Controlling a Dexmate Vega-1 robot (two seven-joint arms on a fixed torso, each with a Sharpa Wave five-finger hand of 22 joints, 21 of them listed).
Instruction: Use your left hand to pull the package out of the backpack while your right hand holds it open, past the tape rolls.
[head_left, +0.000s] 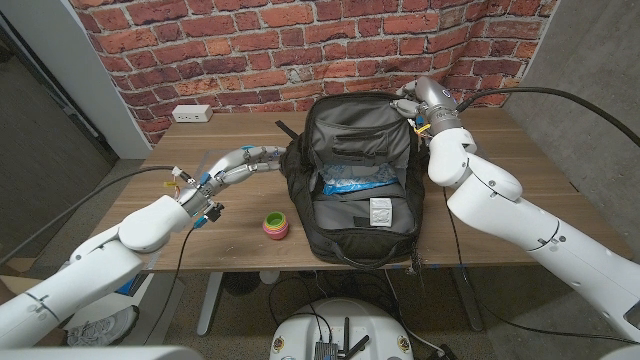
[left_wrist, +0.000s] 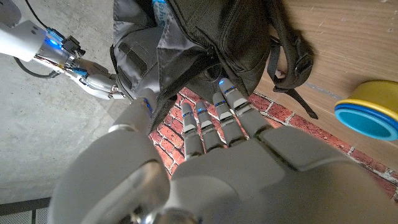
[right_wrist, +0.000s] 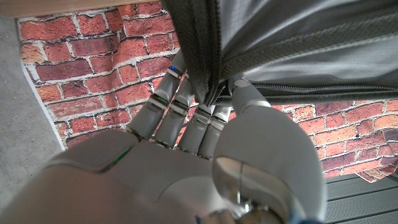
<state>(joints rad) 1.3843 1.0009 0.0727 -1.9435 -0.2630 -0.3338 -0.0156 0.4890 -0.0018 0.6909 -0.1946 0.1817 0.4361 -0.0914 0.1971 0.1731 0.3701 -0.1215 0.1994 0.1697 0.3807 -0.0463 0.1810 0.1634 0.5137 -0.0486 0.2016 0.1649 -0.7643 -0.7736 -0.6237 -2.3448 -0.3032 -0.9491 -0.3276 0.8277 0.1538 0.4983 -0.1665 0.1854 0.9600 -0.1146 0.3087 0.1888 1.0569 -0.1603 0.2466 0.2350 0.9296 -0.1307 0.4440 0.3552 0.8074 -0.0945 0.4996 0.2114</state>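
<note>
Fingers of right hand pinch backpack flap edge.

Left robot hand outstretched, fingers apart; right robot hand pinching, raised.

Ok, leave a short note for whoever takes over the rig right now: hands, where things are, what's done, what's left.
Right hand grips the backpack's top edge at the far right, holding it open.
Left hand is at the backpack's left side, fingers apart, holding nothing.
The blue package lies inside the open backpack. The stacked tape rolls stand on the table, left of the backpack.
Done: backpack held open. Left: reach in, grip the package, pull it out past the rolls.
</note>
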